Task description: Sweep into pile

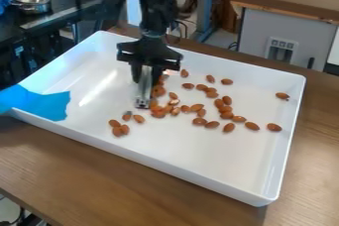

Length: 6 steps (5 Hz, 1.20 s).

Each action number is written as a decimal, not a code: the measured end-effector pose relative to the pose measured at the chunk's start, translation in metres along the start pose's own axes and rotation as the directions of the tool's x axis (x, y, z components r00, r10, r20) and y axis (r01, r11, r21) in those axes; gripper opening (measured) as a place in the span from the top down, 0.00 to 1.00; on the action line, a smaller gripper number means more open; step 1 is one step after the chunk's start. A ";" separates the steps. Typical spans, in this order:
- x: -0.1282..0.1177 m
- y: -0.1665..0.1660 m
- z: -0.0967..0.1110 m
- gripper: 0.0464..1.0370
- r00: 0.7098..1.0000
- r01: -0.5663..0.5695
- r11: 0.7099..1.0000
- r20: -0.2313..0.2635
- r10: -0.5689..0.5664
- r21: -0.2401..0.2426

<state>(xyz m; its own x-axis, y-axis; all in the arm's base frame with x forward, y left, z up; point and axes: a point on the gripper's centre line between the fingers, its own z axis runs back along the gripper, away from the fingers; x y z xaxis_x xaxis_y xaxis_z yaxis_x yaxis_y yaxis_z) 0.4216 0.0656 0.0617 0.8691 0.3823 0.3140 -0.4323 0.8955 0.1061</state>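
- A smooth, glossy, plastic-like surface is shown by the white tray (pixel 198 158).
- The tabletop (pixel 99 180) is finished in smooth, grained wood.
- The almonds (pixel 252 126) are covered by mostly matt skins.
- Shiny metal is seen in the bowl (pixel 33 7).

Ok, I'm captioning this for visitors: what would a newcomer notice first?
Probably the brown almonds, strewn across the middle and picture-right of the white tray. Then the black tool hanging down among them, and the bright blue sheet over the tray's picture-left corner.
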 end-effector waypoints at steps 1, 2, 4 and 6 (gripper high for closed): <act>0.004 -0.003 0.000 0.67 1.000 -0.004 1.000 0.014 0.004 0.009; 0.005 -0.016 0.001 0.67 1.000 0.009 1.000 0.019 -0.009 -0.010; -0.018 -0.066 0.011 0.67 0.995 0.098 0.994 0.022 -0.097 -0.052; -0.044 -0.136 0.035 0.67 0.987 0.155 0.986 0.050 -0.152 -0.063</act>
<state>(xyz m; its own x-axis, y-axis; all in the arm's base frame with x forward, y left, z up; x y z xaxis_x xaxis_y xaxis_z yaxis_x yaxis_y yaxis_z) 0.4339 -0.0814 0.0663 0.9114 0.2298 0.3413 -0.2763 0.9565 0.0937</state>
